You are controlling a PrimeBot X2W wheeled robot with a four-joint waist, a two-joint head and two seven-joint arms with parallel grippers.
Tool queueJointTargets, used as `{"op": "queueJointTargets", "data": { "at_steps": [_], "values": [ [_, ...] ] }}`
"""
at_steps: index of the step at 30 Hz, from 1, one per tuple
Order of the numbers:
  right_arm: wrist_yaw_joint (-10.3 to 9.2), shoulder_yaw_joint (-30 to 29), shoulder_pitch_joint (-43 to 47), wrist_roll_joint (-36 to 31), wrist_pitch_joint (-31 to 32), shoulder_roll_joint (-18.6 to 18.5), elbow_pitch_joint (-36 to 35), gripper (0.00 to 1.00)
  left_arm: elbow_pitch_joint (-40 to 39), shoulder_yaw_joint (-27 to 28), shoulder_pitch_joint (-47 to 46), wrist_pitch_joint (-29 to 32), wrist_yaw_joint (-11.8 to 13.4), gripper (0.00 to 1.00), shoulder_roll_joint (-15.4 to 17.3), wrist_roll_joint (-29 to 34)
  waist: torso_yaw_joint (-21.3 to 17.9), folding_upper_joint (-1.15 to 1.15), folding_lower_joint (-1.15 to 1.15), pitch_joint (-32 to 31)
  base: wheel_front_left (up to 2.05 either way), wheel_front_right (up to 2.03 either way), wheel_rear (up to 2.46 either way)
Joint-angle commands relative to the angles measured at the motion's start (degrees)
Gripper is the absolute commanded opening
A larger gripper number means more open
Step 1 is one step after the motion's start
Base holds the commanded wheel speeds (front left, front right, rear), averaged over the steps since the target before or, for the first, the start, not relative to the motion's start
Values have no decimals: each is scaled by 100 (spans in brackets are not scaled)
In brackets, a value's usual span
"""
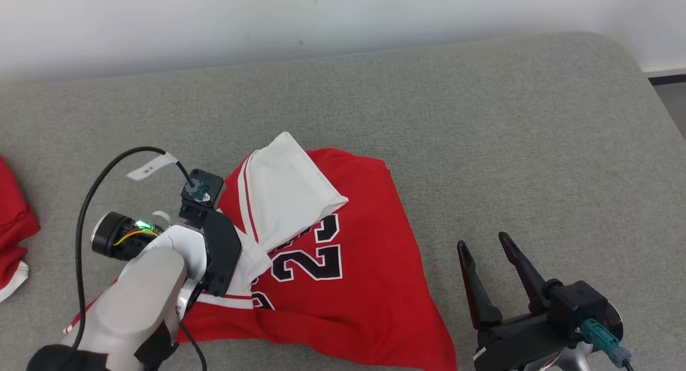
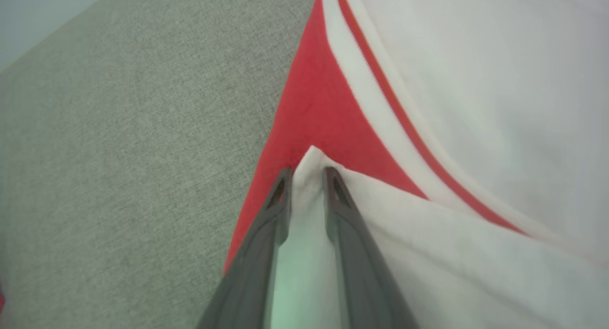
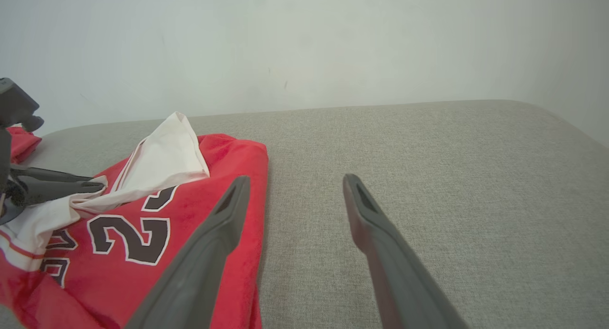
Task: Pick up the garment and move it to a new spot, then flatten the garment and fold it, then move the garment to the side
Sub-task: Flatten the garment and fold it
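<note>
The garment (image 1: 348,285) is a red jersey with black numbers and white trim, lying partly folded on the grey cushioned surface (image 1: 482,119). A white inner flap (image 1: 289,188) is turned over its upper left part. My left gripper (image 2: 307,174) sits at the jersey's left side, closing on a bunched fold of white fabric (image 2: 304,224) that rises between its fingers. The right wrist view shows those fingers (image 3: 71,186) closing on the white cloth. My right gripper (image 1: 482,241) stands open over bare cushion to the right of the jersey, with nothing between its fingers (image 3: 209,243).
Another red cloth (image 1: 13,221) lies at the far left edge of the surface. A pale wall (image 1: 321,17) runs along the back. The cushion's rounded right corner drops to the floor (image 1: 670,97). Bare grey cushion extends behind and right of the jersey.
</note>
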Motion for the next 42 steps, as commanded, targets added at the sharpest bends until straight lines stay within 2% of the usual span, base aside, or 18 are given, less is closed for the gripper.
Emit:
{"op": "queueJointTargets", "data": {
  "at_steps": [1,2,8,10,16,19,22,26,30,40,41,42],
  "values": [
    [-13,-2,-40,25,-20,0,-14,100,67,-5,-33,-34,-8,22,-12,-3,-17,0,0,8,0,0,0],
    [-13,-10,-34,23,-24,-1,-14,100,84,-15,-45,-61,-17,0,-22,6,-21,0,0,9,0,0,0],
    [-13,-74,45,-53,15,0,-79,100,-7,54,-75,-352,167,0,-26,16,68,0,0,23,0,0,0],
    [-13,22,100,-74,131,-23,-133,100,-125,150,11,-552,327,0,-17,-22,152,0,0,33,0,0,0],
    [-13,744,447,283,1027,-838,-732,100,-980,388,619,-1204,874,0,-14,-145,443,0,0,69,0,0,0],
    [-13,868,801,426,1530,-1264,-1158,100,-1479,440,975,-1340,1053,0,6,-236,561,0,0,89,0,0,0],
    [-13,1079,1081,597,1890,-1497,-1535,100,-1944,515,1285,-1415,1225,0,67,-301,609,0,0,119,0,0,0],
    [-13,1335,1259,622,2236,-1834,-1625,100,-2361,582,1531,-1374,1365,0,100,-411,652,0,0,176,0,0,0],
    [-13,1159,1218,377,2315,-1772,-1385,100,-2512,572,1656,-1335,1402,0,57,-500,711,0,0,200,0,0,0],
    [-13,652,700,-23,2549,-1126,-420,100,-2565,564,1579,-1361,1391,0,-43,-597,871,0,0,187,0,0,0],
    [-13,621,611,-62,2573,-1071,-306,47,-2557,570,1570,-1386,1383,0,-49,-593,884,0,0,185,0,0,0],
    [-13,601,508,-86,2568,-1007,-192,15,-2545,570,1561,-1417,1372,0,-64,-601,908,0,0,181,0,0,0]
  ]
}}
